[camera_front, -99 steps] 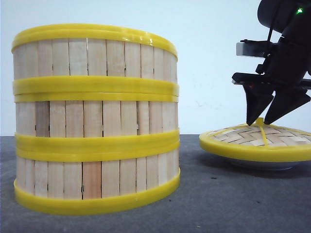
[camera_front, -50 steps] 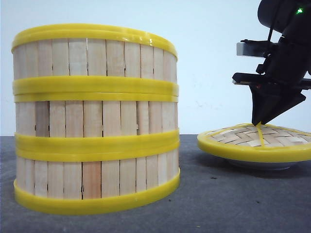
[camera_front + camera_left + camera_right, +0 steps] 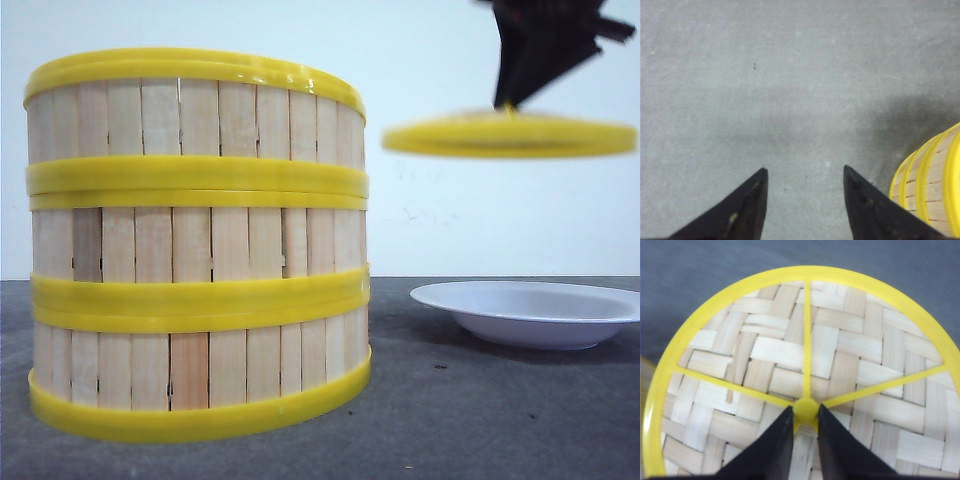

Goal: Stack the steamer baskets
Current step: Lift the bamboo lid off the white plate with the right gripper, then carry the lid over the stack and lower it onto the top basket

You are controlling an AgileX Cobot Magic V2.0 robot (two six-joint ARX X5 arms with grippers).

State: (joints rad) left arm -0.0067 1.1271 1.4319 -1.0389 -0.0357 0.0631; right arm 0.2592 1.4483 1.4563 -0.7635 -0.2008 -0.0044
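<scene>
I've got 3 steamer baskets [image 3: 197, 245] stacked in 1 column on the left of the desk [image 3: 450, 420], rims flush, the stack upright. Left wrist view catches the stack's side [image 3: 932, 185] at the frame edge. Left hand [image 3: 805, 172] is spread wide over bare desk, nothing between its fingers, just beside the stack and clear of it. Right hand [image 3: 805, 415] is pinching the small yellow knob at the hub of the lid [image 3: 805, 375]; the woven top and 3 yellow spokes fill that view. From the front the lid [image 3: 510, 135] hangs level in the air, right of the stack and roughly level with the top basket. A white plate [image 3: 530, 312] sits on the desk directly under it.
</scene>
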